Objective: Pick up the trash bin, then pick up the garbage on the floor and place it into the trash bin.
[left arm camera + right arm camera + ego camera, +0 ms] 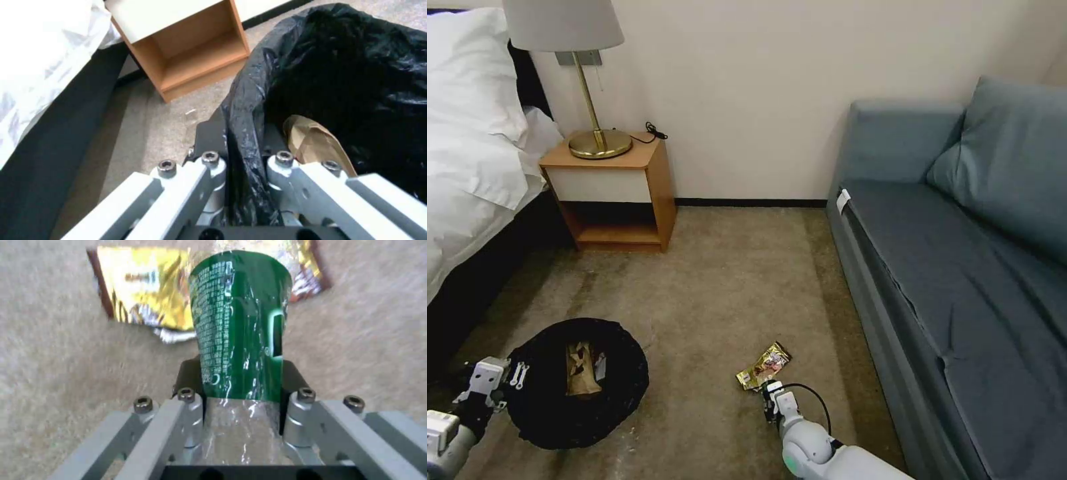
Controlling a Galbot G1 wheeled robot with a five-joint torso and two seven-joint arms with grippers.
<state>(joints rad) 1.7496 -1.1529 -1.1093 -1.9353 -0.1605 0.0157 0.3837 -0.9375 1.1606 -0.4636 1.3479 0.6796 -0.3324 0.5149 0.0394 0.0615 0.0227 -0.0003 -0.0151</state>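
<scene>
The trash bin (540, 400), lined with a crinkled black bag, is at the lower left of the head view. My left gripper (497, 381) is shut on its left rim, and the left wrist view shows the bag's edge (249, 110) pinched between the fingers. A crumpled brown paper bag (582, 373) (313, 143) lies inside the bin. My right gripper (774, 395) is low over the carpet, shut on the green-labelled clear bottle (240, 326). The shiny gold snack wrapper (764, 365) (142, 296) lies flat on the carpet just beyond the bottle.
A wooden nightstand (617, 193) with a brass lamp (594, 133) stands against the far wall, beside the bed (467, 167) on the left. A blue-grey sofa (960, 267) runs along the right. Open carpet (727, 280) lies between them.
</scene>
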